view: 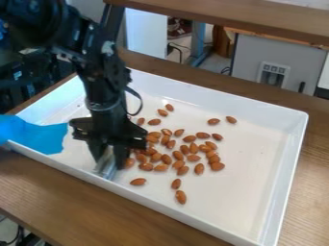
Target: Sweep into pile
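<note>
My black gripper (110,156) hangs down into the left part of a white tray (262,192), close to its front wall. It is shut on a shiny, pale metallic or clear tool (107,166), whose lower part stands near the tray floor; its upper part is hidden by the gripper. Just right of the gripper, brown almonds (177,154) lie loosely spread over the middle of the tray. Two lie apart toward the back right, and several lie nearer the front wall. Some almonds are partly hidden behind the gripper.
A bright blue cloth or sheet (38,135) lies over the tray's left corner. The tray's raised white walls surround the almonds. Its right part has bare floor. The wooden table (70,202) extends around the tray, with a wooden shelf edge (244,18) behind.
</note>
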Robot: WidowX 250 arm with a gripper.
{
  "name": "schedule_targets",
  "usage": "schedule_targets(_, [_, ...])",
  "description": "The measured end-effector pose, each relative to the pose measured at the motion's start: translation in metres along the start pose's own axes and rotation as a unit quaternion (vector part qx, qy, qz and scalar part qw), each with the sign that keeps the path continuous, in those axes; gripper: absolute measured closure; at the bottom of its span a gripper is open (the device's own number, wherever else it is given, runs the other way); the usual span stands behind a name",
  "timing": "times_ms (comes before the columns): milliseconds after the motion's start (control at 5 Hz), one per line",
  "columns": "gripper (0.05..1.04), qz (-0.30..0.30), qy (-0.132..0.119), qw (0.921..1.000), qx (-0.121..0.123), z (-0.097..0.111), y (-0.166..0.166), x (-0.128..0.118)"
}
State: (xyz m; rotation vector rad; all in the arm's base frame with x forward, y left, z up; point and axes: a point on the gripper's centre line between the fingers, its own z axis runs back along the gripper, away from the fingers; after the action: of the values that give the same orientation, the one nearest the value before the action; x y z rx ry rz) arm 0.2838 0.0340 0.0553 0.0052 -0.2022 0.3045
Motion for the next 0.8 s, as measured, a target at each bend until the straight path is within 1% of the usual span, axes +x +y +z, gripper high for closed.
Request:
schedule_targets(200, [0.705,0.02,-0.007,0.9998,0.002,-0.001,-0.019,0.001])
schedule_targets(600, [0.705,0.087,0.022,0.9958,-0.017,-0.003,-0.066,0.02])
schedule_targets(800, [0.705,0.121,0.035,0.9917,-0.024,-0.003,-0.083,0.031])
